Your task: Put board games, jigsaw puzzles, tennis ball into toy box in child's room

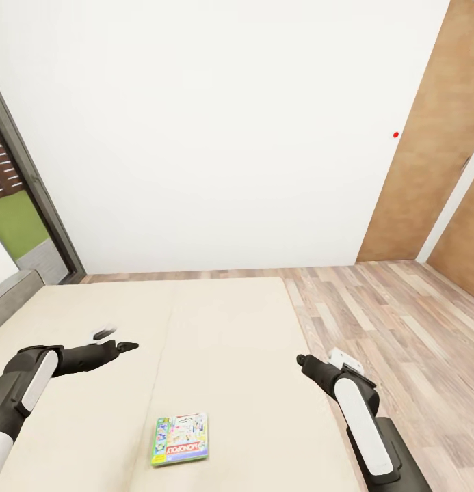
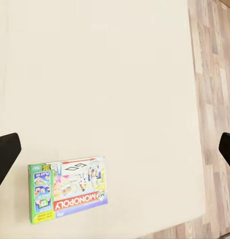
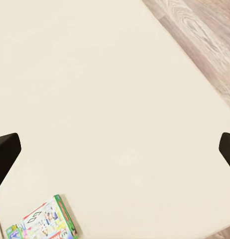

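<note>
Both arms reach forward over the bed (image 1: 230, 328), claws spread wide.

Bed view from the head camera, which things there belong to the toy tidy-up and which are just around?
Part of the job:
- board game, a Monopoly box lying flat on the bed
- left gripper, open, empty, above the sheet
- right gripper, open, empty

Just there:
- wood floor
- white wall
- brown door
- window
</note>
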You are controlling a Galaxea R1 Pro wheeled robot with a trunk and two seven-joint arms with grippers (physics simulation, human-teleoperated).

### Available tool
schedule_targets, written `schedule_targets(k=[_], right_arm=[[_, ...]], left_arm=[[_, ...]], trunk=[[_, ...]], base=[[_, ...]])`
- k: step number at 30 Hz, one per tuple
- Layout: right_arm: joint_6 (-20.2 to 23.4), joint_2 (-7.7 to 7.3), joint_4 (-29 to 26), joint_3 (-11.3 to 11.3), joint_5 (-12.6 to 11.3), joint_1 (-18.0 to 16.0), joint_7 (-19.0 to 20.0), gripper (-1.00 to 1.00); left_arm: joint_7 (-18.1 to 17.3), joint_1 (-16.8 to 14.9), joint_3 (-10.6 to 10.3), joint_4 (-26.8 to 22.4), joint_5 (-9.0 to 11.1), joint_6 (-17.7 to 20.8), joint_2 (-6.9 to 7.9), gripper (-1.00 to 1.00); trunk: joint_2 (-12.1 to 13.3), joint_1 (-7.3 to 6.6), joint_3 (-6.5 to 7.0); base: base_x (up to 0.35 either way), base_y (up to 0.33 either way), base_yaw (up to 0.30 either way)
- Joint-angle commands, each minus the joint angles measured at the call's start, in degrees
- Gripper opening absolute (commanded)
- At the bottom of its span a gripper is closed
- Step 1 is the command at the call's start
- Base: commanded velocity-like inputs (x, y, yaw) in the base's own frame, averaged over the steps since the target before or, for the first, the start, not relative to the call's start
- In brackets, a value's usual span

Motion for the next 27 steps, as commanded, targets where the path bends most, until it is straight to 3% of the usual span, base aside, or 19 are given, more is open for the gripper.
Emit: schedule_targets(k=[1,10,27], right_arm=[[0.1,0.00,-0.1,0.0,-0.5,-0.1,-0.6,1.00],[0.1,0.02,-0.1,0.1,-0.6,-0.1,-0.6,1.00],[0.1,0.17,-0.3,0.2,-0.6,-0.1,-0.6,1.00]], left_arm=[[-0.2,-0.1,0.1,0.0,-0.1,0.4,0.00,1.00],[-0.2,-0.1,0.3,-0.7,0.0,2.5,0.03,1.00],[-0.2,-0.1,1.9,-0.8,-0.1,2.9,-0.17,1.00]], trunk=[[-0.1,0.04,-0.13],[-0.1,0.04,-0.13],[-0.1,0.04,-0.13]], base=[[0.000,0.002,0.000],[0.000,0.000,0.000],[0.061,0.000,0.000]])
